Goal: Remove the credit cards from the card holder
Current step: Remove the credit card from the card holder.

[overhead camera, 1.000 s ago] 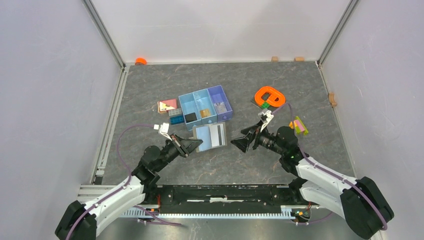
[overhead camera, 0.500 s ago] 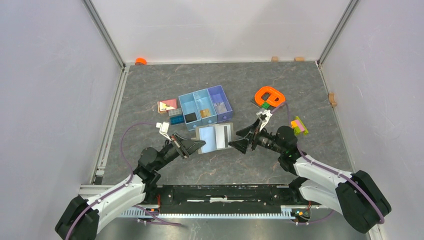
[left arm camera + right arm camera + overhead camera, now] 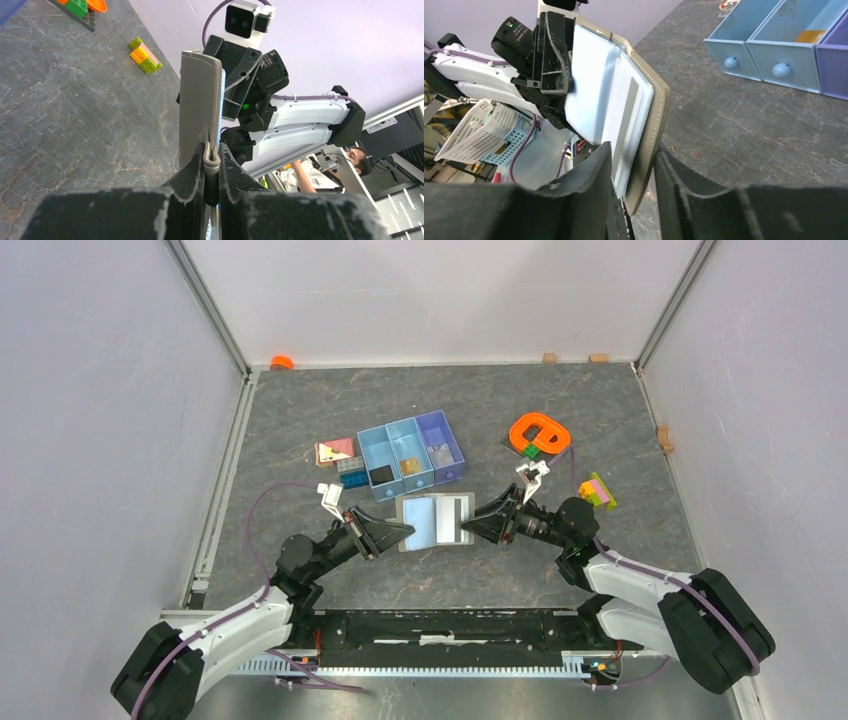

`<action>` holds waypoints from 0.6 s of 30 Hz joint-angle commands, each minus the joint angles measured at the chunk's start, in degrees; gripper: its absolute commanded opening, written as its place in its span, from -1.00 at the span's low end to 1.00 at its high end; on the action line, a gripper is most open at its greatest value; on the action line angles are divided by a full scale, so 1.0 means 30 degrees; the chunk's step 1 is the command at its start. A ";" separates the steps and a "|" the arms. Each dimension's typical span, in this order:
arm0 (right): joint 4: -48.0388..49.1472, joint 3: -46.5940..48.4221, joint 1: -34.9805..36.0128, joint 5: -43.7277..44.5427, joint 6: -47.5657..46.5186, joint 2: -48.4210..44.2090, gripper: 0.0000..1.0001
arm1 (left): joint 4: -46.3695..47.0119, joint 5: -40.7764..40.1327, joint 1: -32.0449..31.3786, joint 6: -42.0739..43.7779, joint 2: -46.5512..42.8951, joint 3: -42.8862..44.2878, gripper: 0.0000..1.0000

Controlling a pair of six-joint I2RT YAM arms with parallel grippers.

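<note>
The chief risk is at the right gripper (image 3: 633, 150): its fingers straddle the taupe cover flap and the credit card (image 3: 626, 125) together, standing close on both sides, though I cannot tell whether they pinch yet. If they clamp cover and card as one, a pull would likely drag the whole card holder (image 3: 434, 521) instead of sliding the card from its slot. That would load the left gripper (image 3: 212, 157), which is clamped tight on only a narrow strip of the opposite edge. That soft edge could slip free, and the holder would drop to the table (image 3: 500, 570) or fold shut over the card. A thin, smooth card could also slide out of a shallow pinch. The holder hangs opened like a book between the two grippers, just on the near side of the blue-and-purple tray (image 3: 749, 62). It looks soft and flexible, with a grey-taupe cover, a stitched rim and a pale blue-grey lining. The card is whitish with a grey stripe, lying in the right-hand half.
</note>
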 commanded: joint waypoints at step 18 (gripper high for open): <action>-0.0367 0.0177 -0.0408 0.0247 0.0206 0.0175 -1.00 | -1.0455 -0.5407 -0.0009 0.3909 -0.4977 0.1396 -0.12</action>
